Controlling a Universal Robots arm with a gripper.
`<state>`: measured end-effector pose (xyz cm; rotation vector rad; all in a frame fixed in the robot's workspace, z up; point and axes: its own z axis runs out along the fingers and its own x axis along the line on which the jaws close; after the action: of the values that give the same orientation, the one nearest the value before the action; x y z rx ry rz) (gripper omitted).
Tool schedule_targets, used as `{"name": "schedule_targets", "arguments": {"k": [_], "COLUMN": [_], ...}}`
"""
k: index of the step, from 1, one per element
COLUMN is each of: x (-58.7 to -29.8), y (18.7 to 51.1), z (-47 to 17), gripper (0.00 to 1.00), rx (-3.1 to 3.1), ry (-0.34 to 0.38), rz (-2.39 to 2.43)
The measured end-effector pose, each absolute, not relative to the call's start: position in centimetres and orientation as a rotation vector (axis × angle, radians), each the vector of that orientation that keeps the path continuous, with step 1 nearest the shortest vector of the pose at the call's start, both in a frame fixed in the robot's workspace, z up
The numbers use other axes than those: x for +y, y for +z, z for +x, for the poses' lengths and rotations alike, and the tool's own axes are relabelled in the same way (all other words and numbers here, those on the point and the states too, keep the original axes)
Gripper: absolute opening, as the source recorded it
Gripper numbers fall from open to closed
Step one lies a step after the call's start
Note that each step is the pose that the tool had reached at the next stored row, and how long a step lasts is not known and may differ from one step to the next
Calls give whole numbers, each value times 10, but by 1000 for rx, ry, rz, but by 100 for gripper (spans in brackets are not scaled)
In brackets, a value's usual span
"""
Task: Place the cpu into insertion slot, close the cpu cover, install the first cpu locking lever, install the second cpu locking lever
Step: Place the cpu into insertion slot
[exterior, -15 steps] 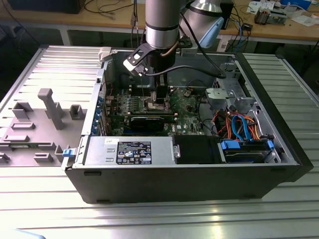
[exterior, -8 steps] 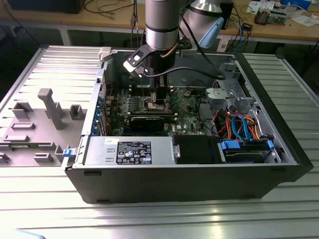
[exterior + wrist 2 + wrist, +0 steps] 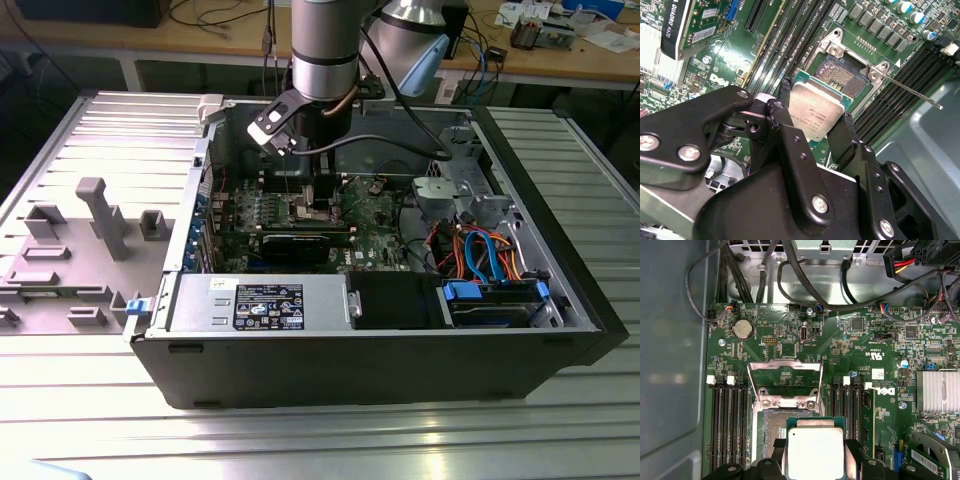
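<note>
First wrist view: jaws narrow on the cpu [image 3: 815, 452] by the bare socket [image 3: 771, 429], open cpu cover [image 3: 785, 382], memory slots [image 3: 725, 425] alongside.

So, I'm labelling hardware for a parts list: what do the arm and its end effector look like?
The arm is a silver-grey cylinder with a light-blue joint cap and a black cable at its wrist. The end effector is matte black: angular linked plates with silver screws.

Bright, even light falls from overhead. In the exterior view, pale glare streaks the ribbed metal worktop [image 3: 330, 440], and the open computer case [image 3: 380, 365] holds soft shadow inside. In the second wrist view, the cpu [image 3: 816, 114] gleams dully.
</note>
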<state>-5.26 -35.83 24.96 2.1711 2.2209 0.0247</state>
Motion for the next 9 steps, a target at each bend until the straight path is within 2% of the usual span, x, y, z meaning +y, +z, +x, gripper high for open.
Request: {"name": "schedule_targets", "arguments": {"k": [9], "x": [-358], "y": [250], "z": [-53], "gripper": [55], "rx": [2226], "ry": [36], "rz": [2176]}}
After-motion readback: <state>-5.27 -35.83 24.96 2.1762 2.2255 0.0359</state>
